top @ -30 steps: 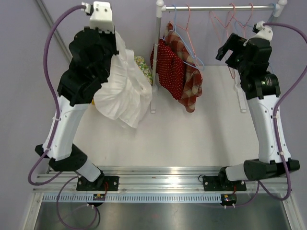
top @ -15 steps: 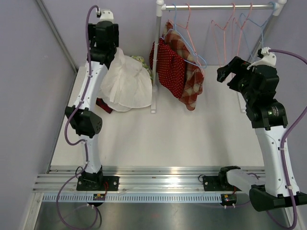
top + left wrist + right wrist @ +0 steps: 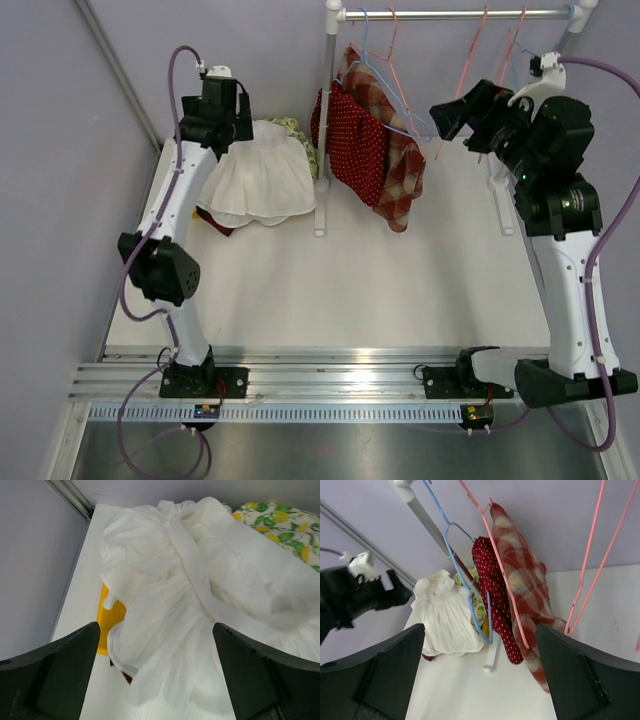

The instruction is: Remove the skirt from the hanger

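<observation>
Both of mine are the same build: my left arm [image 3: 170,215] and right arm [image 3: 565,270] have smooth white shells on the long links and chunky black housings at the joints. A purple cable [image 3: 172,95] loops along each one up to a little white block [image 3: 215,72] at the wrist. Black base plates [image 3: 205,383] sit on a ribbed silver rail [image 3: 330,372]. My claw fingers [image 3: 55,680] are dark, matte wedges.

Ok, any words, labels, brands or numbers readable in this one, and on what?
None readable.
The white skirt, lemon-print cloth, dotted red garment and plaid garment show no lettering.
The small board at the left arm's base is too small to read.
</observation>
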Robot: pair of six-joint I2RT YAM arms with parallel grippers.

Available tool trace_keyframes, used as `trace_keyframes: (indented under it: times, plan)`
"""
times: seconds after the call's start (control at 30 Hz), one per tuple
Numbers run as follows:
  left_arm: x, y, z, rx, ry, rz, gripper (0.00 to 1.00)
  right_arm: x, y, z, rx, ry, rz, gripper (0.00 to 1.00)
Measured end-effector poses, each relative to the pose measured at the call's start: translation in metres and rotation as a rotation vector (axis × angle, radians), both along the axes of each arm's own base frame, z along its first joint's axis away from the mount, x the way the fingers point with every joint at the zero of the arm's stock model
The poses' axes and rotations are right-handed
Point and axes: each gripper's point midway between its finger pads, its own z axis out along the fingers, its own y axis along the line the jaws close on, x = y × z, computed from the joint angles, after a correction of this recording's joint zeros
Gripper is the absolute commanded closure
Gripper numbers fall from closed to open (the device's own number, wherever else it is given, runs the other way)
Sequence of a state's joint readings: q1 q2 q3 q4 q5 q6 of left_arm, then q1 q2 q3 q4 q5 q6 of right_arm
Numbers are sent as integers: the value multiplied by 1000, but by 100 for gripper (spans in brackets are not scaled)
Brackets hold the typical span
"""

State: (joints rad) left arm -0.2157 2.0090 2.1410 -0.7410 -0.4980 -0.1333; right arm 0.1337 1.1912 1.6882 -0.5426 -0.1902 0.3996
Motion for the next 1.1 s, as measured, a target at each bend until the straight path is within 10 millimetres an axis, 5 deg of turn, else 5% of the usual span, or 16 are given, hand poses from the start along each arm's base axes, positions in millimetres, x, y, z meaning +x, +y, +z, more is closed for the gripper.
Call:
trace_keyframes:
  times: [0.2,0.3,0.43,0.67,0.87,1.1]
  plan:
    - [-98,-2,90,-137,-167,-77,1,47,7,36,-21,-58,8,1]
    - [-148,-3,108,-184,-239,-111,1,74,9,45,-29,-77,7,1]
    - [-196,-17,77,-208,-200,-176,1,114,15,33,-32,-50,9,2]
    - [-254,-36,-9,-240,-22,-234,1,174,34,-16,-42,48,33,2]
    - [-293,-34,-23,-293,-24,-242,1,190,67,-46,-54,104,88,4]
    - [-309,-29,-59,-305,19,-221,1,189,82,-60,-71,127,111,56]
